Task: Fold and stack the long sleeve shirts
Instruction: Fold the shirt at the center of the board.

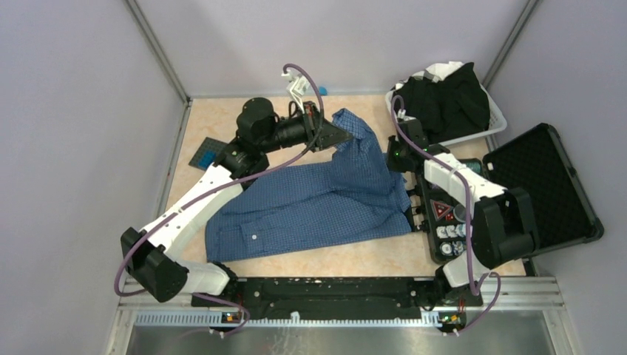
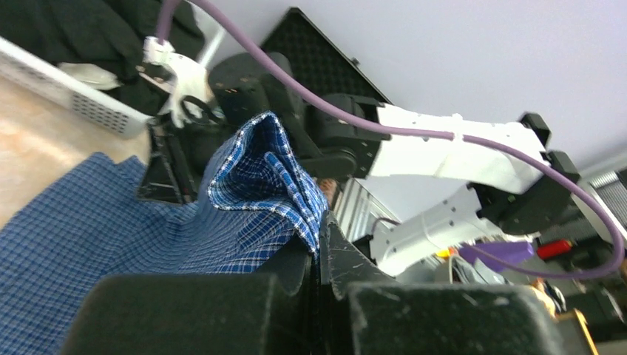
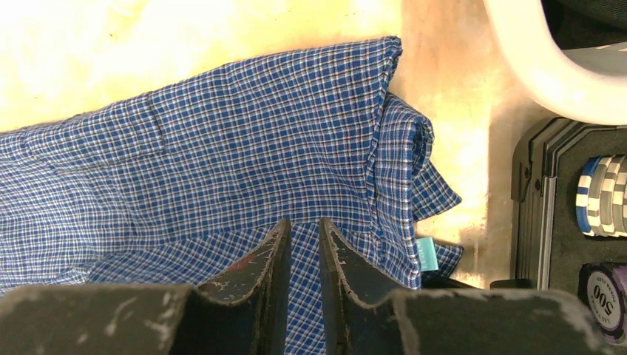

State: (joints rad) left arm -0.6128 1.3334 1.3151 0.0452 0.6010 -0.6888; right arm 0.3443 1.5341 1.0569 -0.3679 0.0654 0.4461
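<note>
We find the blue checked shirt (image 1: 310, 203) spread on the table (image 1: 214, 118), its long axis running from near left to far right. The left gripper (image 1: 341, 135) is clenched on a raised fold at the far end, so the garment's body lies near and left of those jaws. The right gripper (image 3: 304, 237) sits over the shirt's right edge, jaws narrowed to a slit; we cannot tell whether cloth is caught. The right arm is nearer that edge. The black shirts (image 1: 444, 100) lie in the basket (image 1: 497, 118) at far right.
</note>
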